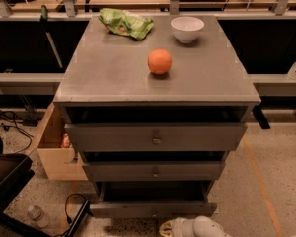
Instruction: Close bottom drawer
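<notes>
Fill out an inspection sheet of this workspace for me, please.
Surface: grey cabinet top, carrying three things.
Job's things: bottom drawer pulled out, dark inside showing; not yet closed.
Clutter: orange, bowl and green bag on the top.
Grippers: tool low at the frame's bottom edge, just in front of the bottom drawer; contact cannot be told.
Cables: black cable on the floor at left; another loop by the drawer's left corner.
Surroundings: top drawer and middle drawer also partly open; box left of the cabinet; bottle on the floor.
</notes>
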Robot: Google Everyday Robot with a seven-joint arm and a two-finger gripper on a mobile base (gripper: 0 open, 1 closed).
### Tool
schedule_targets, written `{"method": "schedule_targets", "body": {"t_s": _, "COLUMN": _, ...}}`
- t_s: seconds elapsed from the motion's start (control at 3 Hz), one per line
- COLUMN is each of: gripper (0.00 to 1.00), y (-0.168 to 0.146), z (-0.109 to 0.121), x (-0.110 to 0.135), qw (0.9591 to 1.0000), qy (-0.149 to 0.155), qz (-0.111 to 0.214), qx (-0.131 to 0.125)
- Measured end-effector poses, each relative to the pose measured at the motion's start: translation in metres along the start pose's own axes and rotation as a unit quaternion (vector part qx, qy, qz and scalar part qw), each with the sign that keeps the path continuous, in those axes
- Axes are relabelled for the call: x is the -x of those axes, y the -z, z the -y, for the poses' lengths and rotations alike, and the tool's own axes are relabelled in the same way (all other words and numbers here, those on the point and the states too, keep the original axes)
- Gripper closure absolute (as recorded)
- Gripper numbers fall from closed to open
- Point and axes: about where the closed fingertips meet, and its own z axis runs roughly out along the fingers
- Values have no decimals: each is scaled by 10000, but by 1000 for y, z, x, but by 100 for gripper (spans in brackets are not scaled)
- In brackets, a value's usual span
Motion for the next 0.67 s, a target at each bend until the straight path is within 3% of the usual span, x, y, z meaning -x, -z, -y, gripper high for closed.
{"method": "schedule_targets", "body": {"t_s": 0.33, "gripper": 100, "y": 28, "z": -45, "x": -20, "qw": 9992, "qy": -373, "qz": -123, "qx": -52}}
{"method": "schedule_targets", "body": {"t_s": 0.67, "gripper": 100, "y": 43, "z": -54, "x": -28, "qw": 9985, "qy": -483, "qz": -185, "qx": -162}}
